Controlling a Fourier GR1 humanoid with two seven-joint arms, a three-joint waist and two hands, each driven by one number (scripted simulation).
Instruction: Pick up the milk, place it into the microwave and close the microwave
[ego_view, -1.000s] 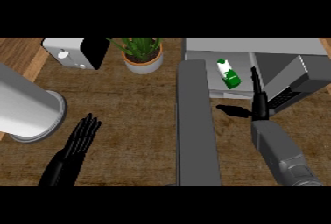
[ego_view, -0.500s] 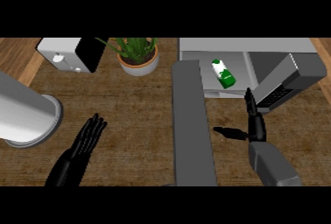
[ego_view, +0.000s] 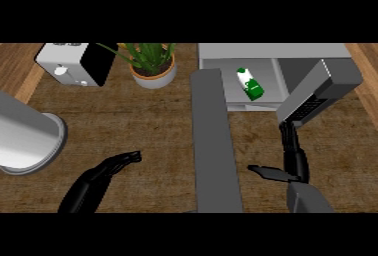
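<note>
The small green-and-white milk carton (ego_view: 251, 84) already lies inside the grey box-shaped microwave (ego_view: 273, 52), on its pale floor, so I judge the placing done and the closing step in hand. The microwave's grey door (ego_view: 319, 91) stands swung out toward me. My right hand (ego_view: 292, 152) is open, fingers straight and pointing up toward the keypad panel's lower edge, thumb out to the left; the fingertips look to be just at the panel, though I cannot tell whether they touch it. The next move, as I see it, calls for getting my left hand onto the door's outer face and sweeping it rightward across the opening until it meets the front.

My left hand (ego_view: 111, 167) hangs low over the brown wooden desk (ego_view: 140, 125), fingers lightly curled and holding nothing. The long grey door (ego_view: 214, 145) runs down the desk between my arms. A potted green plant (ego_view: 151, 62), a white-and-black toaster-like appliance (ego_view: 74, 65) and a large grey cylinder (ego_view: 26, 142) sit well to the left, clear of the door's swing.
</note>
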